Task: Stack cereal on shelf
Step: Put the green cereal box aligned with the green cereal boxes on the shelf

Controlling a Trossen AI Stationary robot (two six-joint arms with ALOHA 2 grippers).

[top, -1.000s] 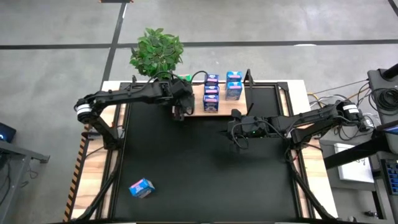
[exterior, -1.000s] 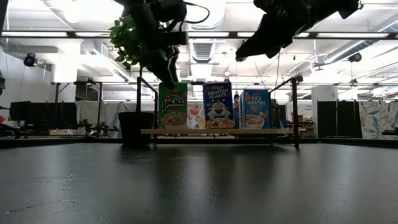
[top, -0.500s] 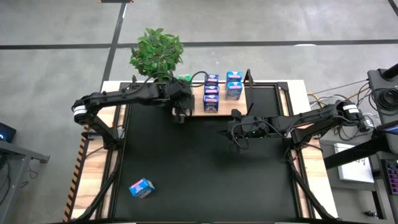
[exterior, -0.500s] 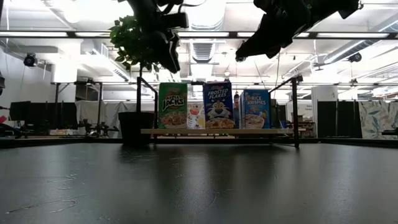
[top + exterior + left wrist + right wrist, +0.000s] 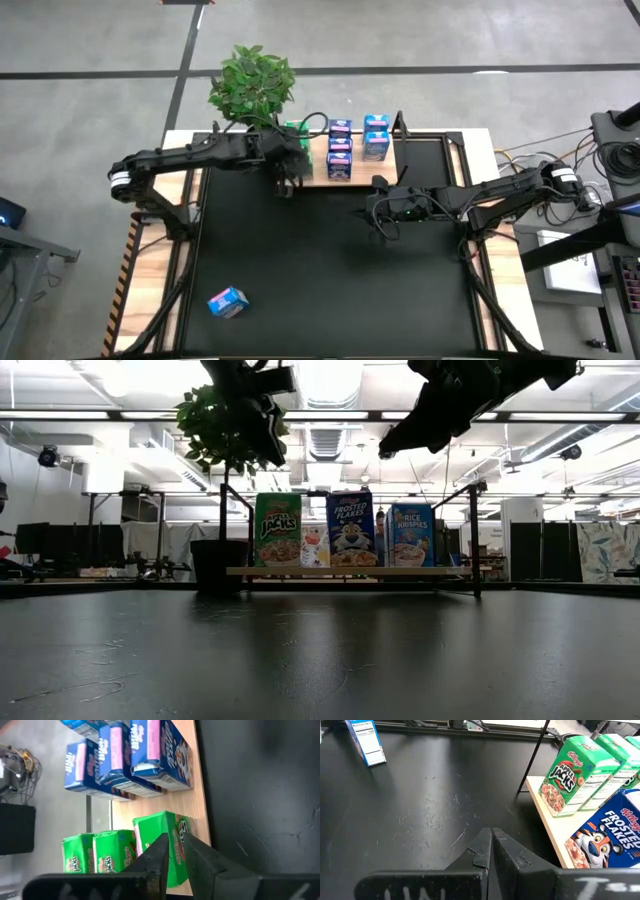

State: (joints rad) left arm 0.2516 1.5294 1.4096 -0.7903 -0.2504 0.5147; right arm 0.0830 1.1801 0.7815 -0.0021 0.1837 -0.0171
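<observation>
The shelf [image 5: 358,172] is a light-wood board at the mat's far edge. Several blue cereal cartons [image 5: 339,148] stand on it in two rows. Three green cartons [image 5: 112,851] stand in a row at its left end, each on its base. My left gripper [image 5: 176,845] hovers above the front green carton [image 5: 278,530], its fingers almost together with nothing between them. One more blue carton [image 5: 228,301] lies on the black mat near the front left. My right gripper [image 5: 491,840] hangs shut and empty over the mat, right of centre [image 5: 380,212].
A potted plant [image 5: 252,82] stands just behind the shelf's left end, close to my left arm. A thin black post [image 5: 400,122] rises at the shelf's right end. The black mat [image 5: 320,270] stretches from the shelf to the near edge.
My left gripper has risen from the top of the front green carton and now hangs well above it. The carton has stayed upright on the shelf. My right arm has kept still.
</observation>
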